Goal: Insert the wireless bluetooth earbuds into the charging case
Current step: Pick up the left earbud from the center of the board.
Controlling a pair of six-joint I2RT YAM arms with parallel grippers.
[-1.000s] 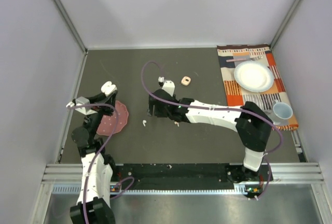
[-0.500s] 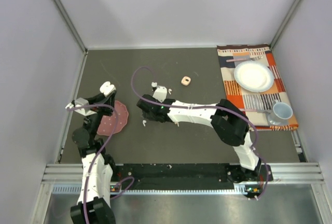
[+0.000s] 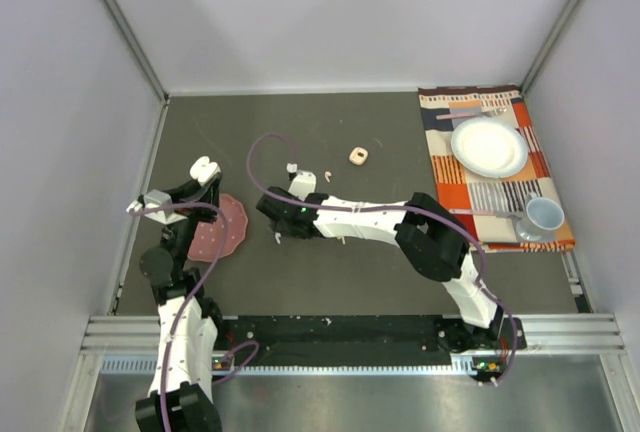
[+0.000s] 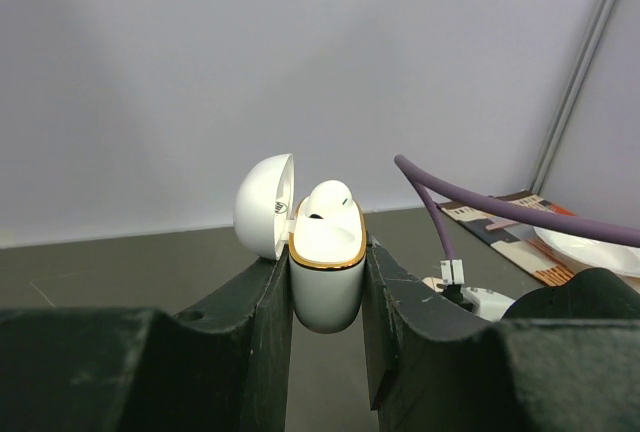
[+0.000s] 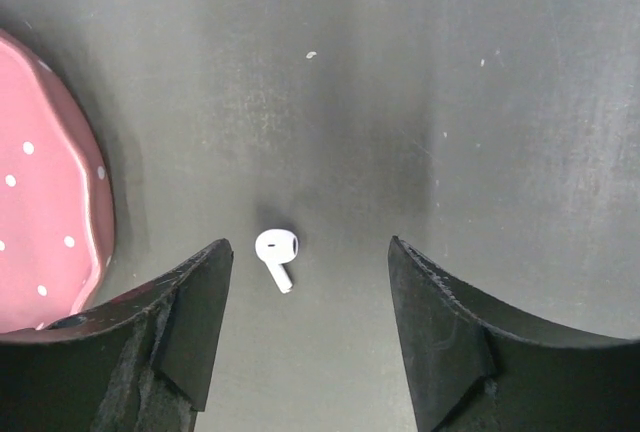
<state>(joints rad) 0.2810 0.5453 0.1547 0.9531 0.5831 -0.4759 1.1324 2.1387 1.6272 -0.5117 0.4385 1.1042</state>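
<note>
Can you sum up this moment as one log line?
left claw: shut on open white case, one earbud inside | right claw: open, above loose white earbud beside pink plate

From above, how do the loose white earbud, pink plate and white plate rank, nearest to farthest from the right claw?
1. white earbud, just beside the right gripper.
2. pink plate, to its left.
3. white plate, far right on the placemat.

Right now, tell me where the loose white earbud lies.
In the right wrist view, the white earbud lies on the dark table between the right gripper's open fingers, just right of the pink dotted plate.
</note>
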